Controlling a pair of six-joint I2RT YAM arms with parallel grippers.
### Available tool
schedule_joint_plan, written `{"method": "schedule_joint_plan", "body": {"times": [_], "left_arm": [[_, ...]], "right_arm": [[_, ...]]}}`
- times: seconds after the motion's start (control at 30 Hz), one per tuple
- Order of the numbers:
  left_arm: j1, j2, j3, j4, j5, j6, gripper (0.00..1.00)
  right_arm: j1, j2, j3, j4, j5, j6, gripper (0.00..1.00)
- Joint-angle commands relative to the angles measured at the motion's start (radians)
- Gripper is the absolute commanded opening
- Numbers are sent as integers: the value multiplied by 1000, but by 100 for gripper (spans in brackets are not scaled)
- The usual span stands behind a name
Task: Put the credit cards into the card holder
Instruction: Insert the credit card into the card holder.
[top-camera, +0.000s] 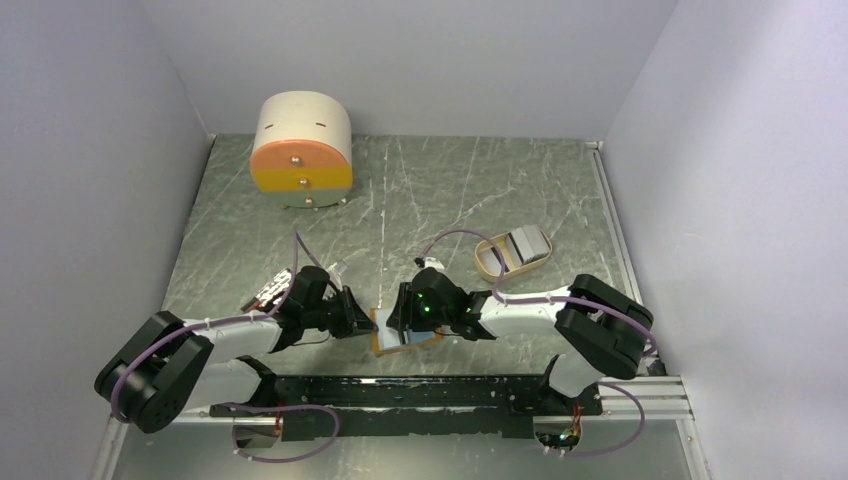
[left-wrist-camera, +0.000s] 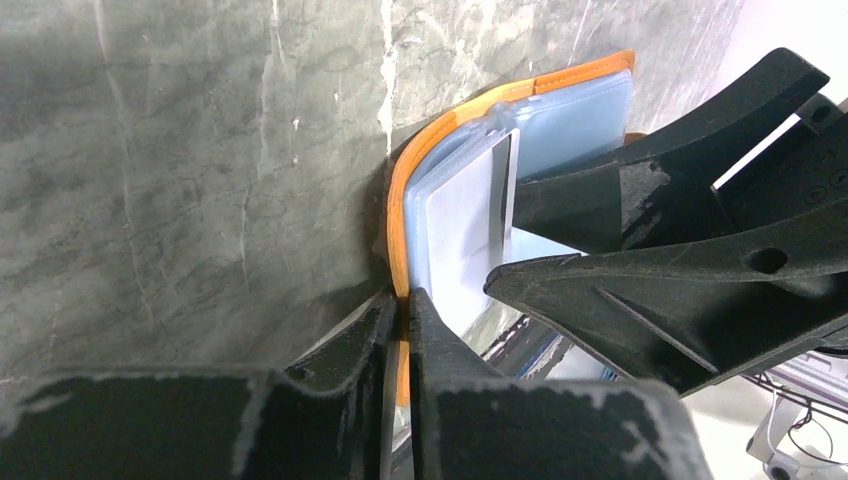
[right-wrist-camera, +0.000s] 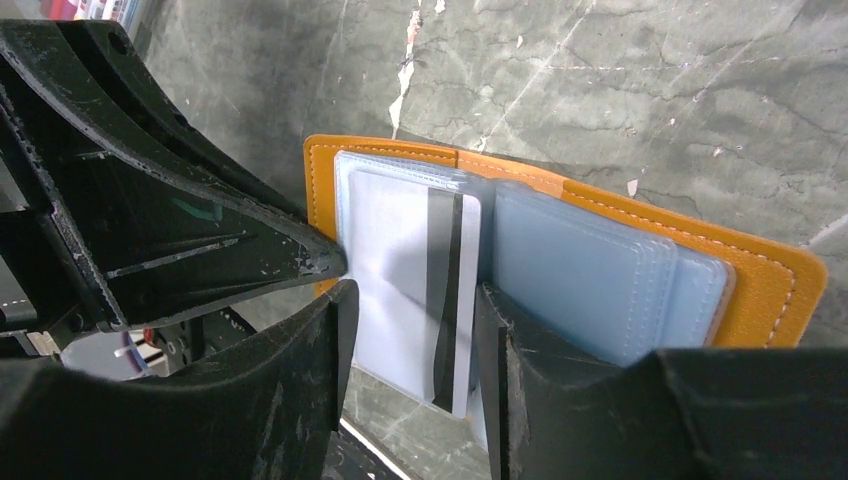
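**Striped credit card (right-wrist-camera: 395, 235) in the right gripper (right-wrist-camera: 415, 292)**

Its jaws were clamped across the card, which lay on the pale blue sleeves of the open card holder (right-wrist-camera: 760, 290). The left gripper (left-wrist-camera: 405, 305) was pinched shut on the holder's orange rim, on the marbled table (right-wrist-camera: 650, 90).

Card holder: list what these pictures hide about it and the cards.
- Top view: left gripper and right gripper cover most of the card holder.
- Right wrist view: fingers cover the striped credit card's edges; grip unclear.
- Left wrist view: own fingers, shut on the holder's edge, block its lower part.
- Top view: cards in the oval tray too small to count.
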Motion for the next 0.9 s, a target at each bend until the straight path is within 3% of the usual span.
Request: {"method": "schedule_joint_plan", "body": {"times": [0.0,0.13,0.3,0.43,0.57,0.67,0.8,0.87], "left_arm": [[-7,-15,32,0,7,7,14],[-7,-42,30,-5,10,1,24],[-7,-42,21,40,47,-10,27],[-8,-13,16,66,53,-14,22],[-7,9,23,65,50,-8,9],[-7,9,21,59,40,-6,9],[-7,23,13,90,51,-15,23],[-9,26,14,88,51,-14,24]], "right_arm": [[11,-9,-7,-57,4,2,51],[11,-10,-5,-65,15,-4,51],[12,0,-14,-36,12,-7,50],[11,-33,11,-68,28,-44,47],[5,-79,19,-100,30,-75,51],[1,-109,-4,-84,22,-69,52],[1,-72,-12,-67,19,-38,52],[1,-60,-14,-78,46,-34,53]]}}
